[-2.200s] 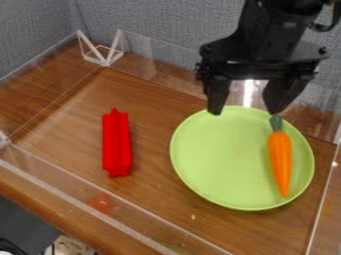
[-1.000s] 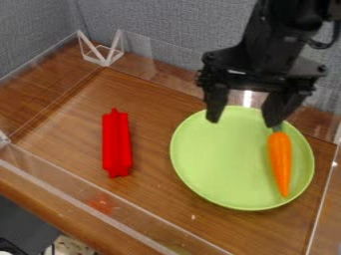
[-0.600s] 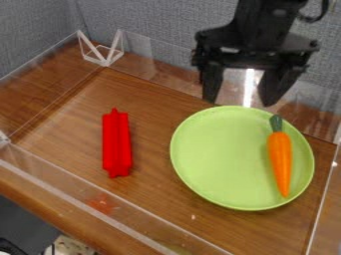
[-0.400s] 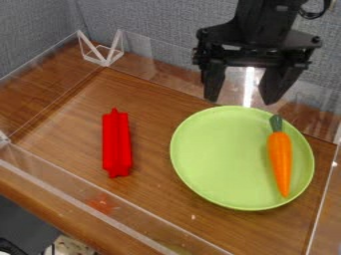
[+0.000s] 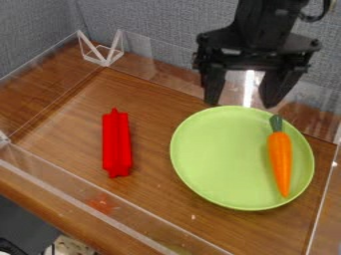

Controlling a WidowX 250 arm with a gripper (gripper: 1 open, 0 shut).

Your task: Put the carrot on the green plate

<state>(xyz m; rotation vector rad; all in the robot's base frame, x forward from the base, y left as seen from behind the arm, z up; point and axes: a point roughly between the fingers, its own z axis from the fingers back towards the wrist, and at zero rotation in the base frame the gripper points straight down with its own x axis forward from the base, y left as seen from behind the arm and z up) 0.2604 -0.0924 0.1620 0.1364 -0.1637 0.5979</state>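
Note:
The orange carrot (image 5: 280, 158) lies on the right side of the lime-green plate (image 5: 226, 157), its dark green stem end pointing toward the back. The plate sits on the wooden tabletop at the right. My gripper (image 5: 249, 92) hangs above the plate's far edge, open, with its two black fingers (image 5: 214, 88) spread wide and nothing between them. It is apart from the carrot, up and to the left of it.
A red ridged oblong block (image 5: 118, 142) lies on the wood left of the plate. A clear triangular bracket (image 5: 102, 47) sits in the back left corner. Clear plastic walls (image 5: 80, 199) fence the table's front and sides.
The gripper has risen and drawn back from low over the plate to above its far edge, staying open. The carrot stays on the plate.

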